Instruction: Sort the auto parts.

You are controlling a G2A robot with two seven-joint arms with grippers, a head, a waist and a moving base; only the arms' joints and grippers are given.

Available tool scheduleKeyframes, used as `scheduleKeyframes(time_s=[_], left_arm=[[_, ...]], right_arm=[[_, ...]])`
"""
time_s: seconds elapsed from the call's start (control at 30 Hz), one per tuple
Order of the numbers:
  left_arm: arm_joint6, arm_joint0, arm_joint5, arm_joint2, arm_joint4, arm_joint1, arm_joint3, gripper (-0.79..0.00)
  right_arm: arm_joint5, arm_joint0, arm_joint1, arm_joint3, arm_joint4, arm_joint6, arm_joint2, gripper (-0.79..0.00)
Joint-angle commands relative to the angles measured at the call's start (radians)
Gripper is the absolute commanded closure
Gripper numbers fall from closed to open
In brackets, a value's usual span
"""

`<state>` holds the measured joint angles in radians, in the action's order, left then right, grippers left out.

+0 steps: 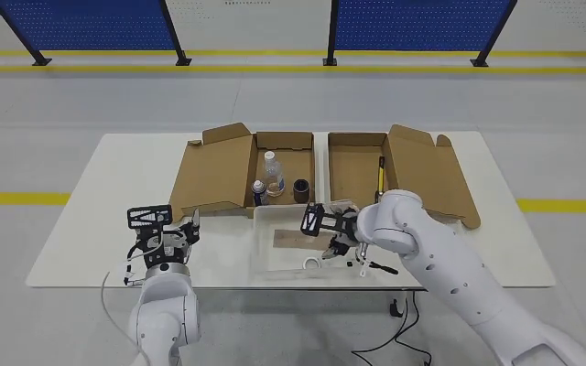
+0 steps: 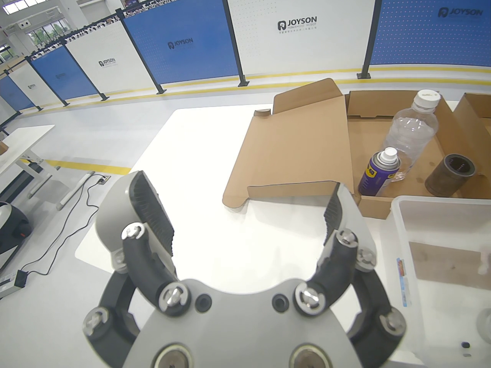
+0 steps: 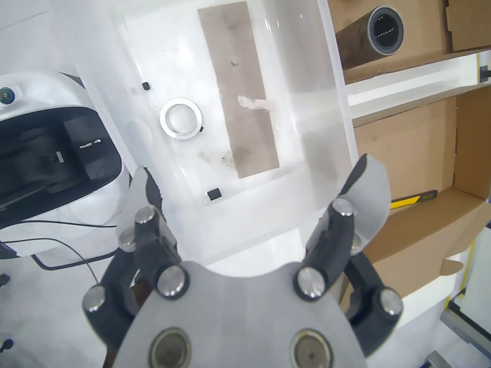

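Left hand (image 2: 245, 201) spread, empty, parked over counter (image 1: 101, 210) at 8 o'clock, clear of work. Bin (image 3: 326, 59) at 6 o'clock holds unsorted ring (image 3: 180, 118), clip (image 3: 255, 103). Right hand (image 3: 257, 181) spread above it, likely choosing. Left box (image 1: 215, 174), right box (image 1: 352, 174) at 12–1 o'clock take sorted parts.

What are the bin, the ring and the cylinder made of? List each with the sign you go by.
Bin: likely clear plastic with a glossy finish; its walls are see-through and show soft glare.
Ring: probably metal, going by its bright silvery sheen, though it could be plated plastic.
Cylinder: dark metal by the look, with a dull, rough outside. The smoother black lining at its mouth may be plastic or rubber.
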<state>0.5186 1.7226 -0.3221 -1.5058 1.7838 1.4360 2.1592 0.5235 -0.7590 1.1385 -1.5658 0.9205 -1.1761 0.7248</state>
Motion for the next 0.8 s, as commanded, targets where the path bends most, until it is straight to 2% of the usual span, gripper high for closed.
scheduleKeyframes(time_s=[0.0, 0.07, 0.1, 0.13, 0.23, 0.43, 0.77], left_arm=[[0.0, 0.0, 0.0, 0.0, 0.0, 0.0, 0.0, -0.785], [0.0, 0.0, 0.0, 0.0, 0.0, 0.0, 0.0, -0.785], [0.0, 0.0, 0.0, 0.0, 0.0, 0.0, 0.0, -0.785], [0.0, 0.0, 0.0, 0.0, 0.0, 0.0, 0.0, -0.785], [0.0, 0.0, 0.0, 0.0, 0.0, 0.0, 0.0, -0.785], [0.0, 0.0, 0.0, 0.0, 0.0, 0.0, 0.0, -0.785], [0.0, 0.0, 0.0, 0.0, 0.0, 0.0, 0.0, -0.785]], right_arm=[[-0.019, 0.023, 0.014, 0.025, -0.021, -0.02, -0.031, -0.785], [-0.029, 0.057, 0.033, 0.061, -0.035, -0.038, -0.07, -0.785], [-0.029, 0.073, 0.043, 0.083, -0.042, -0.046, -0.09, -0.646], [-0.028, 0.09, 0.053, 0.106, -0.05, -0.049, -0.108, -0.391], [-0.024, 0.133, 0.084, 0.18, -0.077, -0.061, -0.161, -0.354], [0.005, 0.192, 0.143, 0.313, -0.125, -0.062, -0.25, -0.385], [0.03, 0.22, 0.221, 0.462, -0.151, -0.031, -0.344, -0.336]])
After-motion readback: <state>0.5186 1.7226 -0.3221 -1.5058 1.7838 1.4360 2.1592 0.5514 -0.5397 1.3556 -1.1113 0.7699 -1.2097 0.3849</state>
